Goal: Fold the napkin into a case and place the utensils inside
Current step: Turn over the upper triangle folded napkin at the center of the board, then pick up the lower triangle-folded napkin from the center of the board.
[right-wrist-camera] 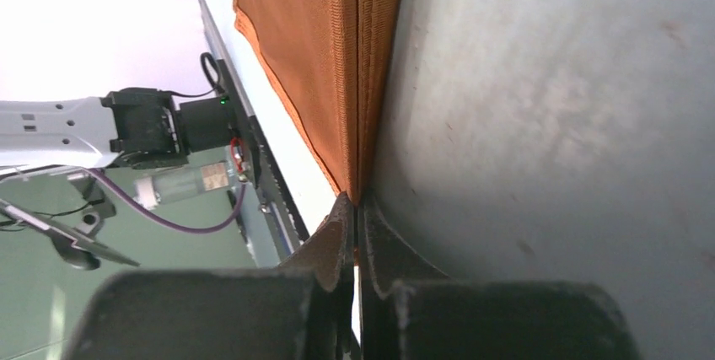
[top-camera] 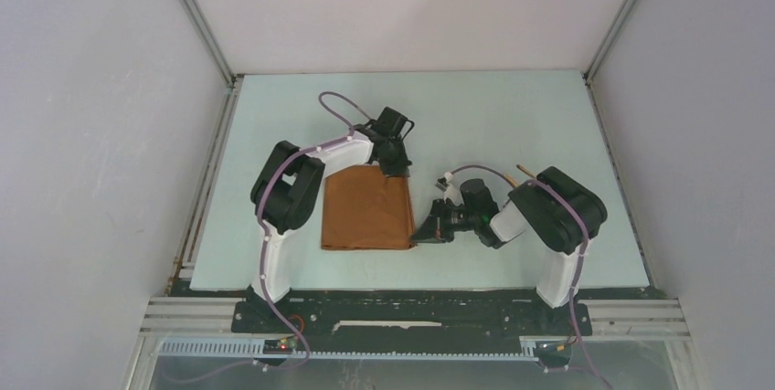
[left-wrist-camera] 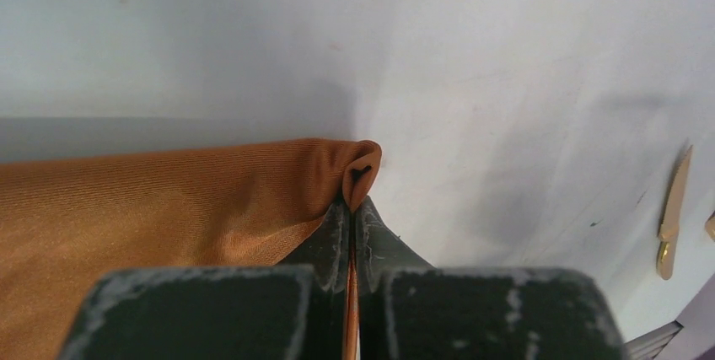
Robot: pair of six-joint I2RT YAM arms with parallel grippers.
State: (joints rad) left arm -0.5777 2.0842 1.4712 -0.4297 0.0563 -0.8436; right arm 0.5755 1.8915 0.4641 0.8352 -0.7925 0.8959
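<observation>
The rust-orange napkin (top-camera: 366, 212) lies folded as a rectangle on the table, between the two arms. My left gripper (top-camera: 395, 171) is shut on its far right corner; in the left wrist view the cloth (left-wrist-camera: 169, 208) bunches into the closed fingertips (left-wrist-camera: 352, 201). My right gripper (top-camera: 422, 235) is shut on the near right corner; in the right wrist view the layered cloth edge (right-wrist-camera: 320, 56) runs into its closed tips (right-wrist-camera: 355, 201). One golden utensil (left-wrist-camera: 672, 217) lies on the table to the right, and the tip of a second (left-wrist-camera: 710, 225) shows at the frame edge. A golden end (top-camera: 525, 171) shows behind the right arm.
The pale green table (top-camera: 493, 125) is enclosed by white walls at the back and both sides. A metal rail (top-camera: 196, 216) runs along its left edge. The left arm's base (right-wrist-camera: 143, 128) and purple cable show in the right wrist view.
</observation>
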